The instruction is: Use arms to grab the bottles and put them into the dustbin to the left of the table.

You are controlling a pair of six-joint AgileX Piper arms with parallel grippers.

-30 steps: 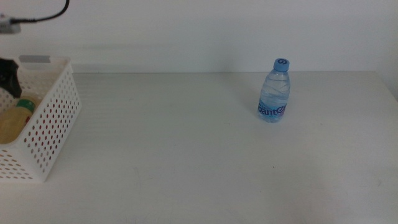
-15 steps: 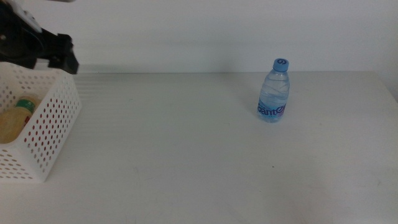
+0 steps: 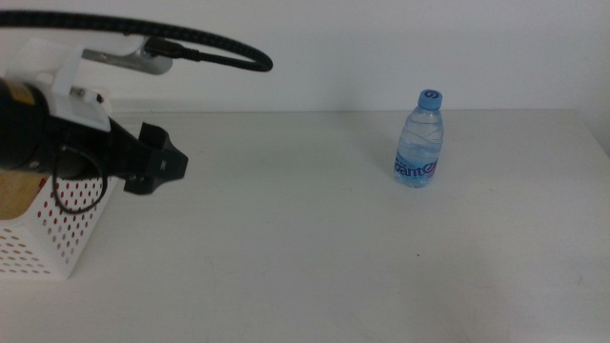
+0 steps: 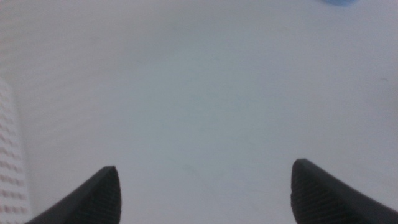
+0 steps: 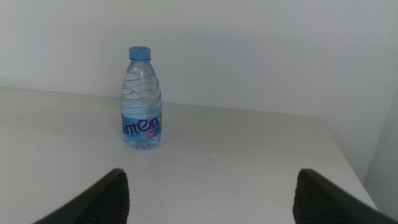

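Middle view, with both wrist views. The left end effector (image 3: 170, 164), black and pincer-shaped, hangs just beside the white perforated plastic dustbin (image 3: 43, 243) at the surface's left edge; in its wrist view the two jaws stand wide apart with only bare white-grey matte surface (image 3: 305, 248) between them, so it holds nothing. The clear blue-capped water bottle (image 3: 420, 141) stands upright toward the far right, well apart from that end effector and lying to its right, long axis vertical. The right end effector (image 5: 208, 199) is out of the middle view; its wrist camera sees the bottle left of centre, jaws spread wide and empty. The right arm appears the nearer of the two (though the middle view does not show it, so this is uncertain). A side-on approach would suit the upright bottle. A yellowish shape inside the dustbin is mostly hidden by the arm.
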